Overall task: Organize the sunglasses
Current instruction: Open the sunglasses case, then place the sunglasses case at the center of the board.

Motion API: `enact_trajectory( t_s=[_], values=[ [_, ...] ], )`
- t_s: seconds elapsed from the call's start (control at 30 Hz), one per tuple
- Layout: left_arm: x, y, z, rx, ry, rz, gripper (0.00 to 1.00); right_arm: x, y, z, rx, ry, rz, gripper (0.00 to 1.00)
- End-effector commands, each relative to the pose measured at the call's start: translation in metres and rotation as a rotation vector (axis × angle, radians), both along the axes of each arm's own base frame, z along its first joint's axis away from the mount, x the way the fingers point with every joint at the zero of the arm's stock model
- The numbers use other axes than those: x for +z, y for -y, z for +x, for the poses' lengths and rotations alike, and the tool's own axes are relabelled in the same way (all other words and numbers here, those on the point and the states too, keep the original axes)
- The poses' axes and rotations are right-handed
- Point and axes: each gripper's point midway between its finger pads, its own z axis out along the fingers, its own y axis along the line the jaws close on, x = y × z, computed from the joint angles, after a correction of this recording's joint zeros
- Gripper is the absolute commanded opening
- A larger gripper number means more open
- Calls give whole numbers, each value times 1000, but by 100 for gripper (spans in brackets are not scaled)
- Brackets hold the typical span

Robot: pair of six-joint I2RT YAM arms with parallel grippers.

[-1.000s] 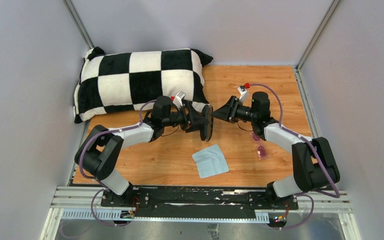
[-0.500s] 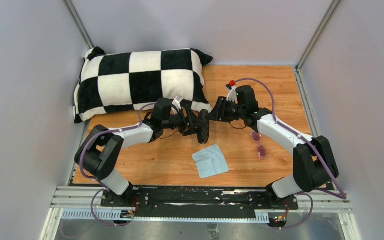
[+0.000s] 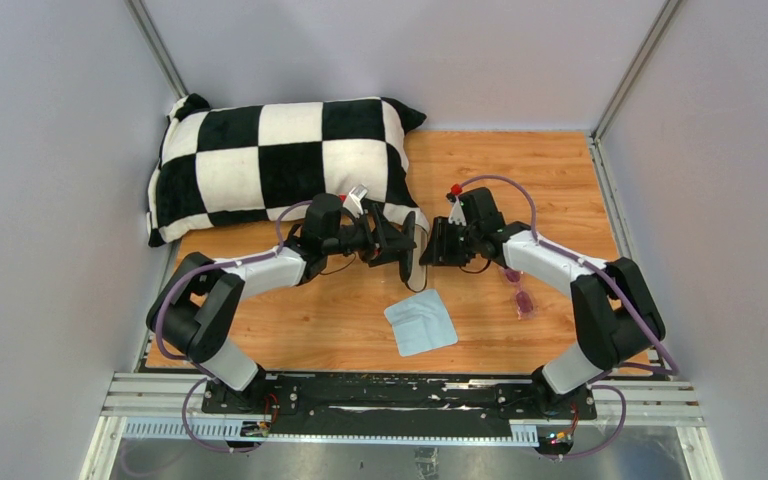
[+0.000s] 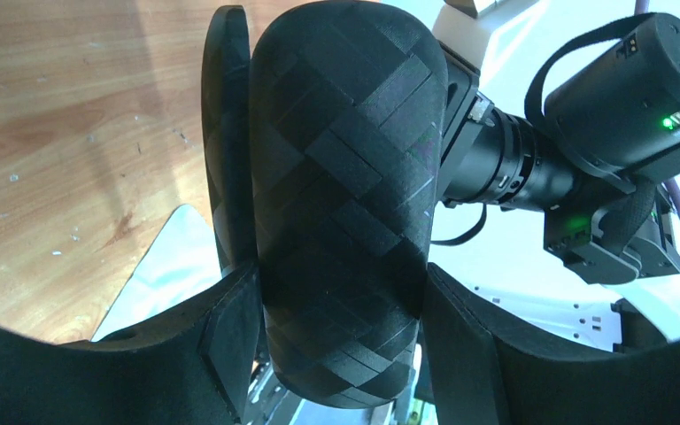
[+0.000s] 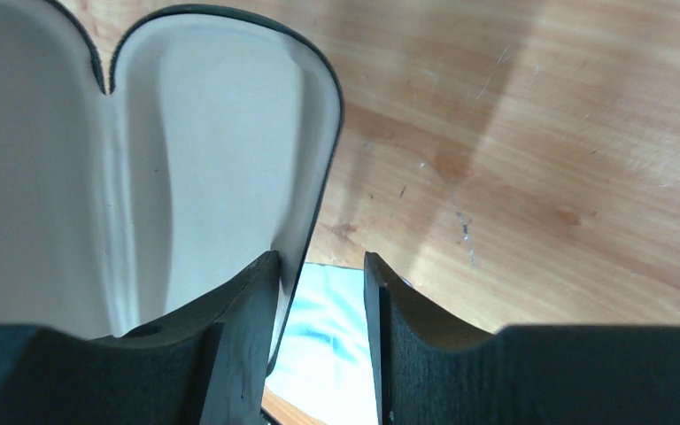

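The sunglasses [image 3: 521, 293], with pink-purple lenses, lie on the wooden table under my right forearm. My left gripper [image 3: 400, 246] is shut on the black case [image 3: 416, 251] and holds it above the table. In the left wrist view the case's woven shell [image 4: 345, 195] fills the space between the fingers, with its lid [image 4: 228, 133] ajar beside it. My right gripper [image 3: 436, 243] is at the case's right side. In the right wrist view its jaws [image 5: 323, 301] stand open around the rim of the beige-lined lid [image 5: 221, 150], whose edge rests against the left finger [image 5: 248, 345].
A light blue cloth [image 3: 421, 322] lies flat on the table just below the case. A black-and-white checkered pillow [image 3: 280, 160] takes up the back left. Grey walls close in the table on three sides.
My right gripper has moved down from beside the case to its open lid, and its jaws have narrowed a little. The left gripper has kept hold, staying almost still.
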Motion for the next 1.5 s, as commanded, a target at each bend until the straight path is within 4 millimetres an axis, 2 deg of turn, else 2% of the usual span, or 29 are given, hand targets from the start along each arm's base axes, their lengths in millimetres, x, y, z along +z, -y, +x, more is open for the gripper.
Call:
enact_trajectory(
  t_s=[0.0, 0.13, 0.3, 0.37, 0.53, 0.63, 0.7, 0.77, 0.8, 0.97, 1.0, 1.23, 1.47],
  values=[
    [55, 6, 7, -25, 186, -115, 0, -24, 5, -23, 26, -82, -43, 44],
    [46, 6, 6, -29, 184, -100, 0, -22, -2, -25, 26, -82, 8, 43],
    [33, 5, 6, -36, 179, -76, 0, -11, -10, -27, 24, -76, 84, 36],
    [27, 5, 5, -39, 177, -66, 0, -6, -13, -28, 17, -72, 116, 30],
    [15, 4, 4, -48, 174, -45, 0, -3, -13, -29, -5, -72, 136, 0],
    [11, 3, 4, -52, 179, -37, 0, -4, -9, -28, -25, -70, 114, 0],
    [8, 3, 3, -55, 184, -29, 20, -6, -5, -27, -45, -72, 94, 0],
    [3, 1, 2, -54, 177, -20, 55, -8, 1, -26, -79, -74, 66, 0],
    [-1, 1, 0, -58, 172, -15, 68, -9, 5, -25, -99, -73, 49, 0],
    [-8, -3, -6, -62, 163, -3, 96, -19, 32, -17, -241, -87, -60, 0],
    [-8, -4, -7, -61, 167, 0, 99, -20, 38, -16, -267, -89, -75, 0],
    [5, -18, -16, -50, 227, 86, 100, -30, 75, -12, -435, -99, -129, 0],
    [20, -51, -16, 36, 299, 287, 100, -32, 98, -10, -621, -115, -106, 0]
  ],
)
